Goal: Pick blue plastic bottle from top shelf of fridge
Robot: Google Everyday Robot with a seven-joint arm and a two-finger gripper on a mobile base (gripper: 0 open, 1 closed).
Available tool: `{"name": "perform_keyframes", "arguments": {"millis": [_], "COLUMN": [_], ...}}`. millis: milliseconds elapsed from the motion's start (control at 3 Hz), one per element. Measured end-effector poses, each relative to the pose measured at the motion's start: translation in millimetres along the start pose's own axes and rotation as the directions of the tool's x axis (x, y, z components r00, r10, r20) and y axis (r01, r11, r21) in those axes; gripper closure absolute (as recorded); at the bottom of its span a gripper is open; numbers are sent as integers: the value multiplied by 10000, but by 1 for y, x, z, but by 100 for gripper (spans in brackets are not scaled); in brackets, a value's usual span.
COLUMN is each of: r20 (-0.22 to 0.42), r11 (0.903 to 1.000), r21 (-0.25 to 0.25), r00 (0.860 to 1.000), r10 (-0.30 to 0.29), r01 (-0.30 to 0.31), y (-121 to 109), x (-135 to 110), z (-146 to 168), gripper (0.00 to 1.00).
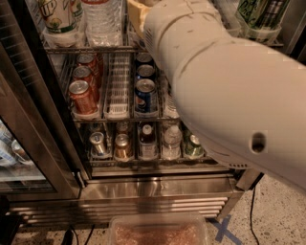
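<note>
The fridge [143, 189] stands open in front of me. Its top shelf [62, 48] is a wire rack holding a green-and-white 7UP bottle [60, 14] and a ribbed clear water bottle [102, 19]. My white arm [229, 91] reaches from the lower right up to the top shelf and covers the shelf's middle part. A tan-brown sliver [135, 14] of my gripper shows right of the water bottle, at the arm's edge. The blue plastic bottle is hidden. My gripper's fingers are out of sight, past the arm's far end at the top.
The middle rack holds red cans [82, 95], an empty white lane [117, 86] and blue Pepsi cans [145, 93]. The lowest rack holds cans and small bottles [146, 141]. The dark-framed glass door [33, 124] at left is shut. A plastic bin [155, 232] sits on the floor.
</note>
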State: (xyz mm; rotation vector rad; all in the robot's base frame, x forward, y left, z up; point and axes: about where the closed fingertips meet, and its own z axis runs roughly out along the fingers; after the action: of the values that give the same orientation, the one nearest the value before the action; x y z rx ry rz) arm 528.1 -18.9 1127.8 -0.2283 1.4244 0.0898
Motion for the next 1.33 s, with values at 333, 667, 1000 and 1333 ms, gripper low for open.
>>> {"name": "perform_keyframes", "arguments": {"millis": [333, 667, 1000, 1333], "r20": [-345, -1172, -1897, -2633], "r11": [9998, 9973, 9841, 9574], "r21": [-113, -542, -1202, -2081], "r00": [9993, 9922, 9761, 9542], "r10": [-145, 423, 1064, 1421], "r01": [141, -489, -1306, -2000], "y": [-3, -17, -25, -28], "x": [5, 26, 49, 73], "z": [-1, -12, -23, -39], "gripper": [100, 100, 100, 100]}}
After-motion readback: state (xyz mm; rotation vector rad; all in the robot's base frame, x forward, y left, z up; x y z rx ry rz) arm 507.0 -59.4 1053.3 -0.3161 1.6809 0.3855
